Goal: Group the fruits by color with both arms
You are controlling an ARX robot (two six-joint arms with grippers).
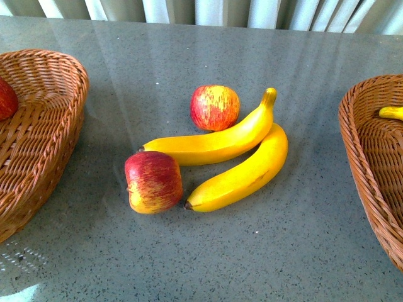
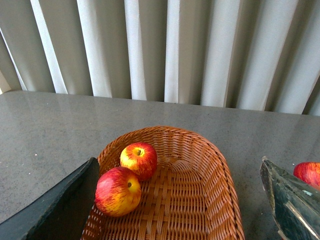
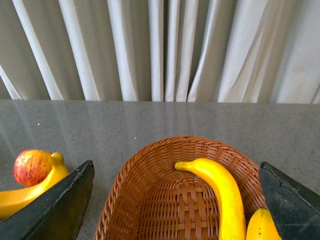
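Two red-yellow apples lie mid-table in the front view, one at the back (image 1: 215,107) and one nearer (image 1: 153,182). Two yellow bananas curve beside them, the upper (image 1: 217,142) and the lower (image 1: 242,173). The left wicker basket (image 1: 53,135) shows part of an apple (image 1: 6,99). The left wrist view shows two apples (image 2: 139,160) (image 2: 117,191) in that basket (image 2: 200,200), with my left gripper (image 2: 182,210) open above it. My right gripper (image 3: 177,210) hangs open over the right basket (image 3: 150,200), which holds two bananas (image 3: 222,192) (image 3: 262,225). Neither arm shows in the front view.
The right basket (image 1: 365,145) stands at the table's right edge with a banana tip (image 1: 390,112) showing. Pale curtains (image 1: 201,11) hang behind the grey table (image 1: 201,264). An apple (image 2: 307,172) and, in the right wrist view, an apple (image 3: 31,167) behind a banana (image 3: 25,192) lie outside the baskets.
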